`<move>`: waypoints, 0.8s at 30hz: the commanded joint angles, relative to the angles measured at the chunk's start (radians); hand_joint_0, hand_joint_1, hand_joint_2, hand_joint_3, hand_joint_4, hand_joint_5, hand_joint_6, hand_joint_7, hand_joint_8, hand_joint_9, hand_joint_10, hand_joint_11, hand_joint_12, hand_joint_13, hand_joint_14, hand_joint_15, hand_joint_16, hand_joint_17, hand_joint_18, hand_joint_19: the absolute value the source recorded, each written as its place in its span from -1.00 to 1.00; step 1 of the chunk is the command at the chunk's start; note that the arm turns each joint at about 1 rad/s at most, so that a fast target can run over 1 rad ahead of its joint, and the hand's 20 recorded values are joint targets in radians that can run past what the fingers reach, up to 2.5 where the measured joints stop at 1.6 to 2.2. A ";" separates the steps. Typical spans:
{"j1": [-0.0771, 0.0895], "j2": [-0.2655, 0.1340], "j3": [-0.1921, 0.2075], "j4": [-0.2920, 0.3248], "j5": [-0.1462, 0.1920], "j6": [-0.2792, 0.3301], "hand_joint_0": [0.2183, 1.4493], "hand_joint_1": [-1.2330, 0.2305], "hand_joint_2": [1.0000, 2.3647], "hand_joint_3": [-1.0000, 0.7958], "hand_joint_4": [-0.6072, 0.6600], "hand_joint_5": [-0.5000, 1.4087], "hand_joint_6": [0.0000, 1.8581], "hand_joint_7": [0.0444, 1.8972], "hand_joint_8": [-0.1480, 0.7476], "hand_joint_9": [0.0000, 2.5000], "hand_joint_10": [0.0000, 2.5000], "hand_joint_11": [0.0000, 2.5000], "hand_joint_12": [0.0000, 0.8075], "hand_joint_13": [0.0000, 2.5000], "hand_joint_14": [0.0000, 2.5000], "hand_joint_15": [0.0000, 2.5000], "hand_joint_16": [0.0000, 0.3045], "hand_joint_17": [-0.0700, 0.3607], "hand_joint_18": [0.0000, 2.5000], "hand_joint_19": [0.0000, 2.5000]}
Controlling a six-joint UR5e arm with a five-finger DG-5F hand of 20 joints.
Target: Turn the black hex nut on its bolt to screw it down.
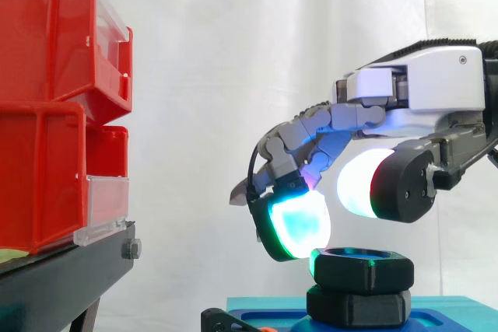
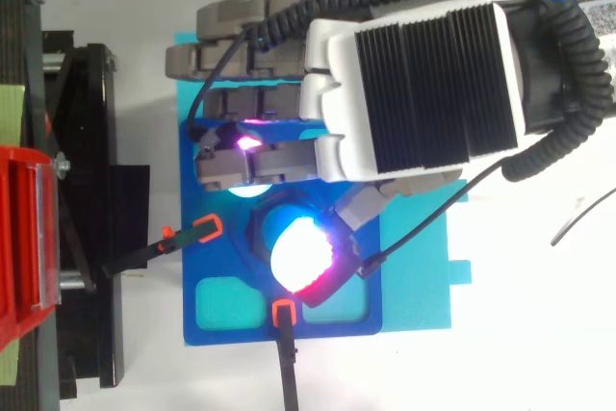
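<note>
The black hexagonal nut point(image 1: 362, 268) sat directly on top of a second black hexagonal piece point(image 1: 358, 306), and this stack rose from a dark blue moulded fixture plate point(image 2: 221, 281). The plate lay on a lighter turquoise sheet point(image 2: 423, 286) on the white desk point(image 2: 539, 334).

The white-and-grey robot hand point(image 1: 436, 83) reached in from the right of the nut, its palm higher than the nut. Its fingers were curled downward and closed on nothing. One fingertip pad point(image 1: 299, 223), glowing cyan-green, hung at the nut's upper left edge, so near that I cannot tell whether it touched; a green glint showed on the nut's rim. The thumb pad point(image 1: 358, 184), glowing white with a red band, hovered just above the nut with a clear gap. From above, that same pad covered most of the nut, and the other fingers lay past it toward the top of the view.

Two black clamp arms with orange tips pointed at the nut in the top view, one point(image 2: 207, 230) from its left and one point(image 2: 284, 313) from below. Well to the left of the nut, and higher, stacked red plastic bins point(image 1: 47, 114) stood on a black stand point(image 1: 62, 277). A white curtain point(image 1: 202, 75) hung behind the nut.
</note>
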 commanded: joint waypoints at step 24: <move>0.083 -0.001 -0.013 0.097 0.058 -0.006 -0.52 0.38 -1.00 -0.44 0.30 -0.52 -0.46 -0.19 -0.21 -0.33 -1.00 -1.00 -0.14 -0.58 -1.00 -1.00 -0.70 -0.20 -0.68 -0.73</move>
